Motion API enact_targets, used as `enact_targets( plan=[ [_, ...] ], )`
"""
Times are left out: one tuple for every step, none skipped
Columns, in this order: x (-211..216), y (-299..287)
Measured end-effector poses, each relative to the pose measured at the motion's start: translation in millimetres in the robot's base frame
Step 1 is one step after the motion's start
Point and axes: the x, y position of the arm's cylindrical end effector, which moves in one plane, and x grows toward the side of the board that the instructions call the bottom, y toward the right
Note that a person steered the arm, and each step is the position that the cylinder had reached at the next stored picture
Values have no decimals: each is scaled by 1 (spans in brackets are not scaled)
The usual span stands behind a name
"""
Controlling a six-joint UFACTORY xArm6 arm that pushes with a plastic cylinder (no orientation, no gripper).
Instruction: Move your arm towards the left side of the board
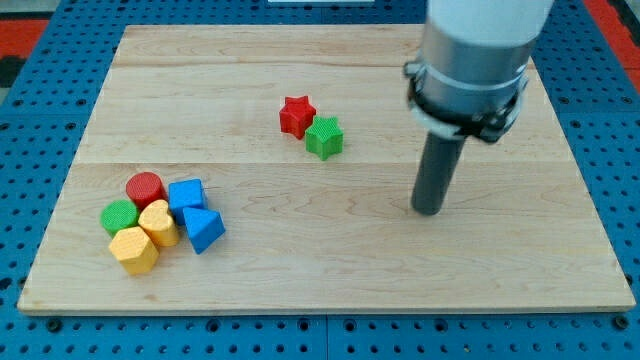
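Observation:
My tip (427, 210) rests on the wooden board (320, 270) at the view's right of centre. A red star (296, 115) and a green star (324, 137) touch each other near the board's middle, up and to the left of my tip. At the lower left is a tight cluster: a red cylinder (145, 187), a green cylinder (119, 216), a yellow heart (158, 221), a yellow hexagon (134, 250), a blue cube (186, 193) and a blue triangular block (204, 229). My tip touches no block.
The arm's grey housing (478, 50) hangs over the board's upper right. A blue perforated surface (40, 100) surrounds the board on all sides.

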Motion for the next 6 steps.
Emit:
enact_targets(
  plan=[
    [-53,1],
    [-111,-12],
    [-163,-40],
    [-191,-128],
    [-195,-231],
    [-138,-240]
  ],
)
